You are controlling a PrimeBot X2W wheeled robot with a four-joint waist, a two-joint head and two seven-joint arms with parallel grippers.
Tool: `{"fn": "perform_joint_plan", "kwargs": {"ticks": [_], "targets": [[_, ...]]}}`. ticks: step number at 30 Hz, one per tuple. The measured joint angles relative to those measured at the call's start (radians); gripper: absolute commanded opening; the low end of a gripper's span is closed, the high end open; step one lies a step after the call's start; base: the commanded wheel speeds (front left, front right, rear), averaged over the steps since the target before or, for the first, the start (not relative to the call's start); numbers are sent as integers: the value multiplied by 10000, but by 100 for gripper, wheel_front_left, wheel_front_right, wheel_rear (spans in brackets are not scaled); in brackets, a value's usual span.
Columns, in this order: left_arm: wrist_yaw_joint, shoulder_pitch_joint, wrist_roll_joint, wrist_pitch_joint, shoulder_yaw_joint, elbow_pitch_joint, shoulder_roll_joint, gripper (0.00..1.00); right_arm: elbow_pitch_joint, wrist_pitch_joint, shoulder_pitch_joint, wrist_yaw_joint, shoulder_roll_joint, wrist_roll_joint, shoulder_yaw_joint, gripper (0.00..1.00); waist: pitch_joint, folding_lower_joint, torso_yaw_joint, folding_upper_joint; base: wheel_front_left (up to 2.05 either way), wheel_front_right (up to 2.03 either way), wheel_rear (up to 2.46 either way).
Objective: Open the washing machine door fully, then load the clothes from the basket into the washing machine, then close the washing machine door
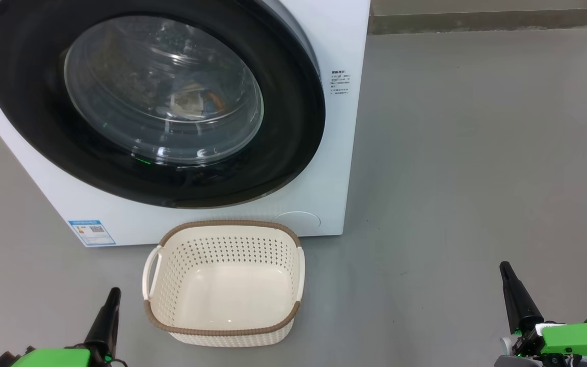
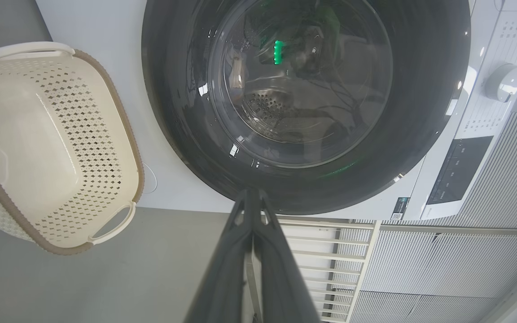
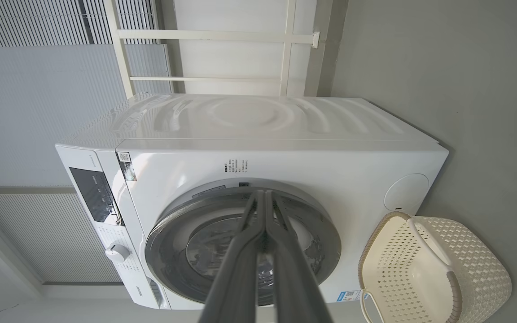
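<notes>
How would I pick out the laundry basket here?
Find the big white washing machine with its round black-rimmed door. On the grey floor just before it sits the basket: cream perforated plastic, brown woven-look rim, two side handles, empty.

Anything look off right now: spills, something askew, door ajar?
Nothing stands out. The washing machine door looks shut against the washing machine, clothes show behind its glass, and the basket stands upright and empty on the floor.
</notes>
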Motion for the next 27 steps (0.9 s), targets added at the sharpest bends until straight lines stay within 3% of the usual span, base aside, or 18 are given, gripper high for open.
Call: {"fn": "perform_joint_plan", "kwargs": {"ticks": [27], "targets": [[0,-2,2,10,23,0,-23,0,0,0,0,0,2,0,0,0,0,0,0,0,0,0,0]]}}
